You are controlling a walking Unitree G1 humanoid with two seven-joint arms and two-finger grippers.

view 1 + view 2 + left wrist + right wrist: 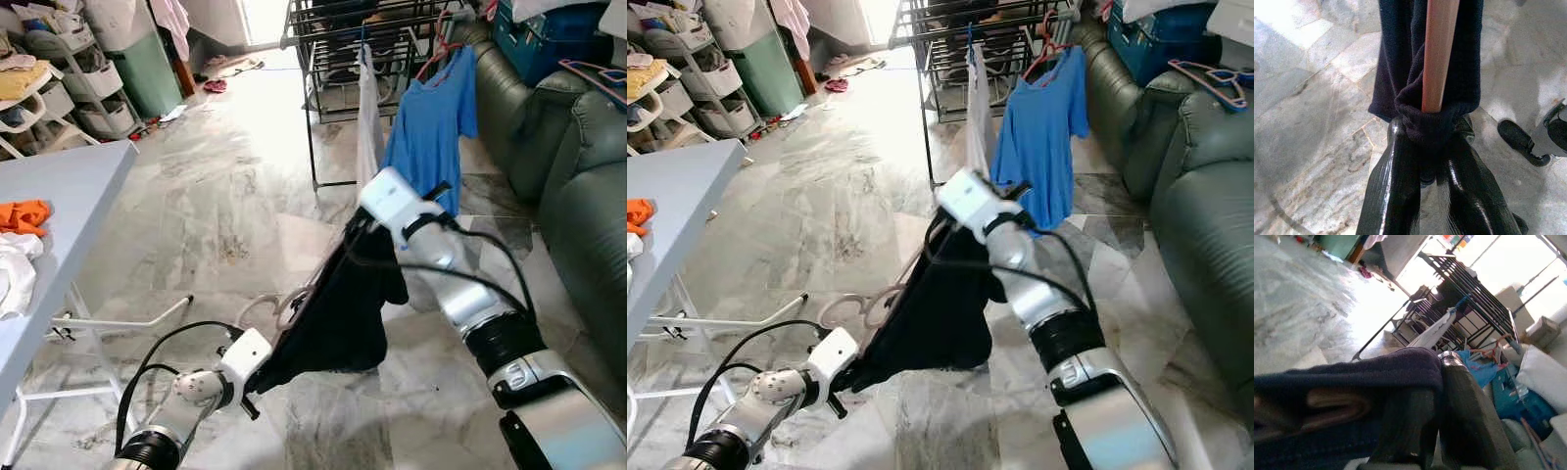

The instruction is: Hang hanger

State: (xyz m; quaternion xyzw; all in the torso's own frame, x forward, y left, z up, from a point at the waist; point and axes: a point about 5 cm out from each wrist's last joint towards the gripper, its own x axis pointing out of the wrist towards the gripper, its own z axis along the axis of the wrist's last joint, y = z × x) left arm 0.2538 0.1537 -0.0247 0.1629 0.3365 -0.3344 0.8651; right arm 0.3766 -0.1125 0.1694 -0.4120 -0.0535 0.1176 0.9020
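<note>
The left gripper (1425, 161) is clamped on one end of the pink hanger (1439, 54), pinching the dark knit shirt (343, 304) around its smooth bar. The right gripper (1435, 396) pinches the other shoulder. Between them the shirt sags over marbled tiles (216, 215), near a black metal rack (343, 49).

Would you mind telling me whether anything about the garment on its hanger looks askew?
Yes: the dark garment on its pink hanger is held steeply tilted between the left gripper and right gripper, not level, with fabric bunched at the left fingertips.
</note>
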